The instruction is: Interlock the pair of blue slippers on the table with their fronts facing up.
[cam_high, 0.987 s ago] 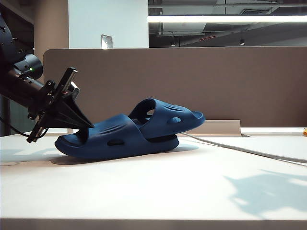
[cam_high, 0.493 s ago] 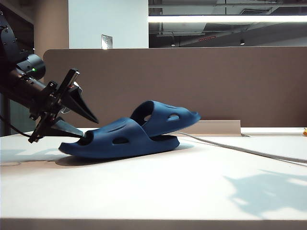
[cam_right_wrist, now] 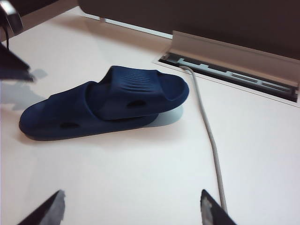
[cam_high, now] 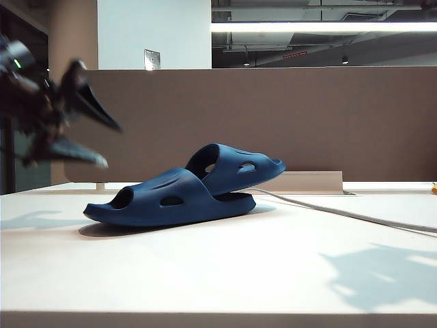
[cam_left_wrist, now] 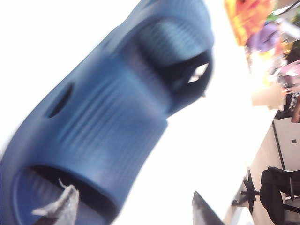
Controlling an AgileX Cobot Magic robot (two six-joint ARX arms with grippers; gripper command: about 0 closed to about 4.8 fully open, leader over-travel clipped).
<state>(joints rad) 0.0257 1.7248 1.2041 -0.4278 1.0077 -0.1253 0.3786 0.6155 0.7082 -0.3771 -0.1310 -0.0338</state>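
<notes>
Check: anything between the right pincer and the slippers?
Nothing. In the right wrist view only bare table separates the open right pincer from the pair of blue slippers; the grey cable runs off to one side.

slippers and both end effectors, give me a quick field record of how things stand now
slippers: pair of blue slippers nested together on the table, straps up
left end effector: open, blurred, raised off the table at the exterior view's left, clear of the pair
right end effector: open, holding nothing, away from the pair
other: grey cable on the table beside the slippers
</notes>
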